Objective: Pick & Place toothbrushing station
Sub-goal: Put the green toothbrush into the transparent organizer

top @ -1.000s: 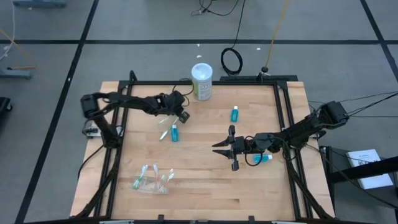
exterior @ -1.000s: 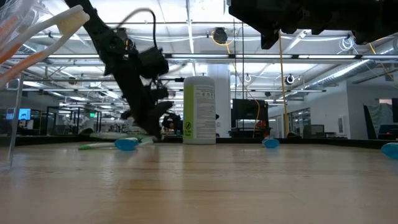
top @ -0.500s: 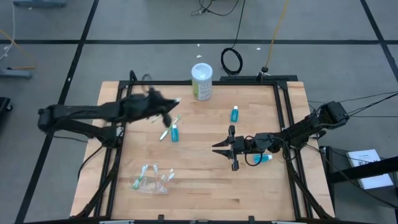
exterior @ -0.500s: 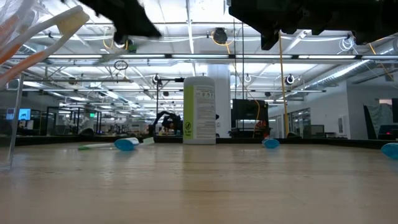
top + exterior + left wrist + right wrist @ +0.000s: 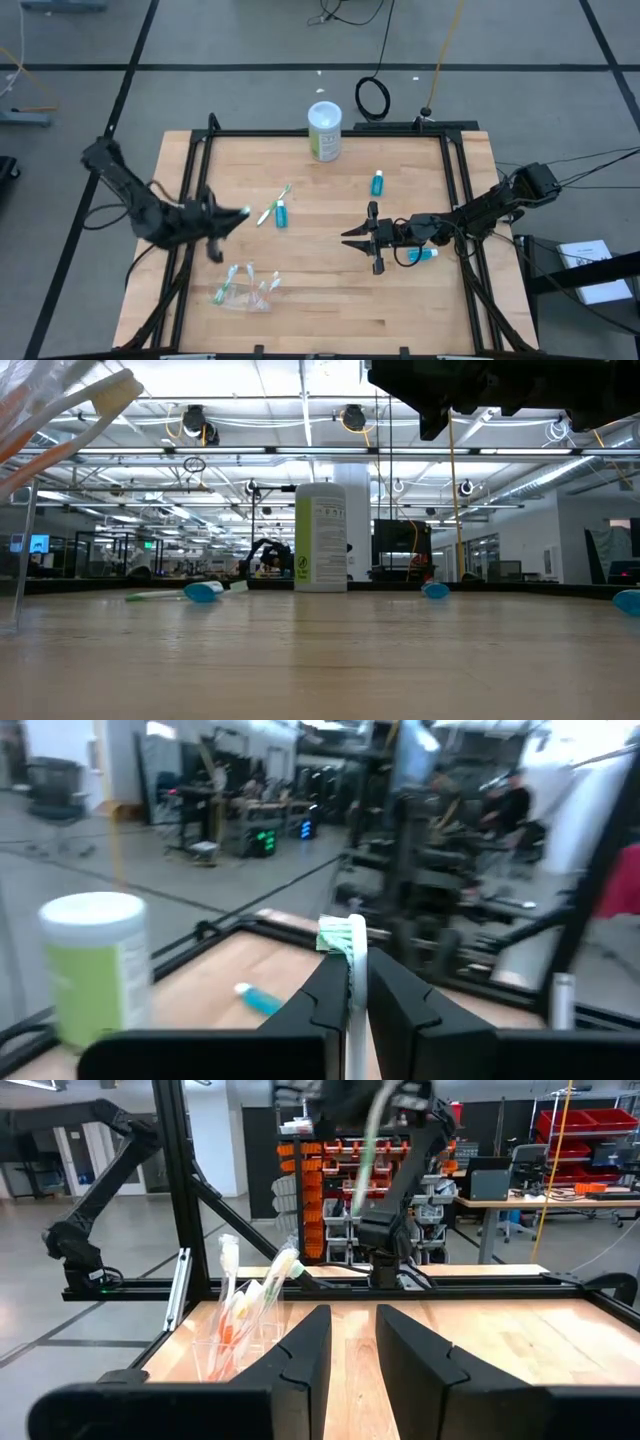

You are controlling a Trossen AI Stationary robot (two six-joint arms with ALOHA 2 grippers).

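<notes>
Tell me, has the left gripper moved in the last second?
Yes. The left gripper, holding a toothbrush, swung from near the canister toward the cup.

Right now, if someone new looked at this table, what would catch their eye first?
Probably the left gripper at the table's left edge, its fingers shut on a white toothbrush. Near it, by the front-left corner, a clear cup bristles with more toothbrushes. A white-and-green canister stands at the far edge.
</notes>
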